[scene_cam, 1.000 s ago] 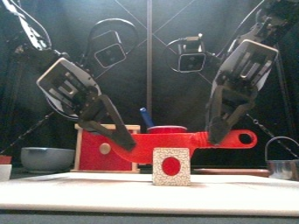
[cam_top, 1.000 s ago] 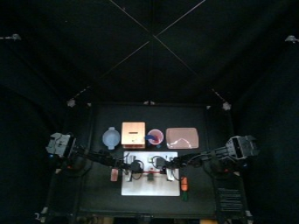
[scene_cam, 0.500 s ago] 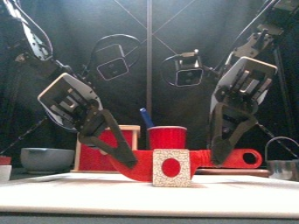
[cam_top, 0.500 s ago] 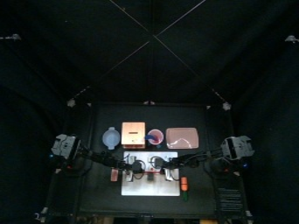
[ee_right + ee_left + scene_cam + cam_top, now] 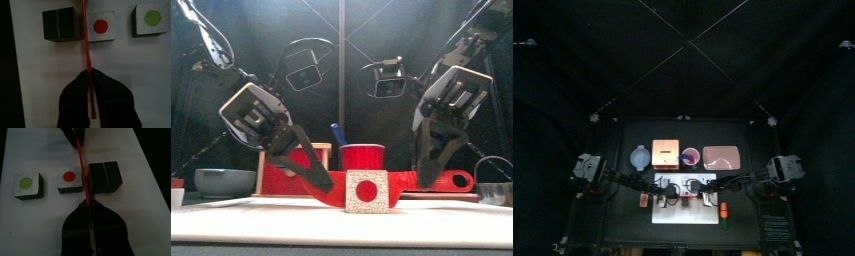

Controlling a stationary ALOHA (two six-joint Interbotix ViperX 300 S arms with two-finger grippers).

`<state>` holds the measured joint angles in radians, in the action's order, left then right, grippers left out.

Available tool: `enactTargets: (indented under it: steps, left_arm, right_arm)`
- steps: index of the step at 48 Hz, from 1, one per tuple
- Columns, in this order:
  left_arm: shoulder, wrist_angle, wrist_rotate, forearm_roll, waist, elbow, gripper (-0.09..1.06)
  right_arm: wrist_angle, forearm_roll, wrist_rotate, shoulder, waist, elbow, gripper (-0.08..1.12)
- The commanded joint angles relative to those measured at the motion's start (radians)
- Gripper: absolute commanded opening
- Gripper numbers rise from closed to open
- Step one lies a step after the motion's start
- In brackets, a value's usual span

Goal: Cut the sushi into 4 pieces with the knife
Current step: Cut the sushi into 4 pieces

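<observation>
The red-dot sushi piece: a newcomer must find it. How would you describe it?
On the white cutting board, three sushi chunks lie in a row. The middle one, beside the red knife, shows a red dot; its neighbours are a green-dot piece and a dark double block.

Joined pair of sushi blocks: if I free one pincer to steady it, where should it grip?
From straight above, closing on the joined pair across the two side faces that its seam crosses, so the grip spans both blocks. The red knife lies along the end facing the red-dot piece, so that end looks crowded.
</observation>
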<state>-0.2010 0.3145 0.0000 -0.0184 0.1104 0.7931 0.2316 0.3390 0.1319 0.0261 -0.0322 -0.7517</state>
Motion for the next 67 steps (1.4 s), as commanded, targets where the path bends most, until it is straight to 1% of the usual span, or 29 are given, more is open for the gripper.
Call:
enactTargets:
  steps: [1,6,12,18,22,30,38,43,47,54,60,67]
  left_arm:
    - [0.023,-0.011,0.009,0.034,-0.02,-0.002,0.2]
    - [0.035,-0.014,0.008,0.051,-0.032,0.0,0.2]
    - [0.06,-0.025,0.008,0.066,-0.032,-0.003,0.2]
    - [0.106,-0.031,0.008,0.092,-0.021,-0.006,0.2]
    - [0.146,-0.035,0.006,0.106,-0.008,-0.006,0.2]
    - [0.192,-0.057,0.006,0.112,0.044,-0.002,0.2]
    - [0.189,-0.071,0.006,0.11,0.086,0.002,0.2]
    - [0.184,-0.071,0.005,0.109,0.103,0.0,0.2]
    - [0.175,-0.071,0.003,0.107,0.109,0.0,0.2]
    - [0.15,-0.071,0.002,0.1,0.109,-0.005,0.2]
    - [0.124,-0.071,0.0,0.081,0.124,-0.017,0.2]
    - [0.1,-0.071,0.0,0.064,0.14,-0.021,0.2]
  right_arm:
    - [-0.002,-0.009,-0.002,-0.037,0.038,0.011,0.3]
    - [0.0,-0.012,-0.002,-0.046,0.043,0.012,0.3]
    - [0.012,-0.008,-0.003,-0.063,0.038,0.026,0.3]
    - [0.038,-0.003,-0.003,-0.092,0.025,0.057,0.3]
    - [0.061,0.0,-0.003,-0.114,0.0,0.077,0.3]
    - [0.11,0.002,-0.005,-0.127,-0.04,0.097,0.3]
    - [0.12,0.023,-0.005,-0.117,-0.066,0.098,0.3]
    - [0.12,0.031,-0.005,-0.112,-0.071,0.097,0.3]
    - [0.118,0.032,-0.005,-0.104,-0.072,0.094,0.3]
    - [0.118,0.032,-0.005,-0.084,-0.071,0.092,0.3]
    - [0.118,0.04,-0.005,-0.057,-0.074,0.091,0.3]
    - [0.118,0.044,-0.005,-0.034,-0.075,0.092,0.3]
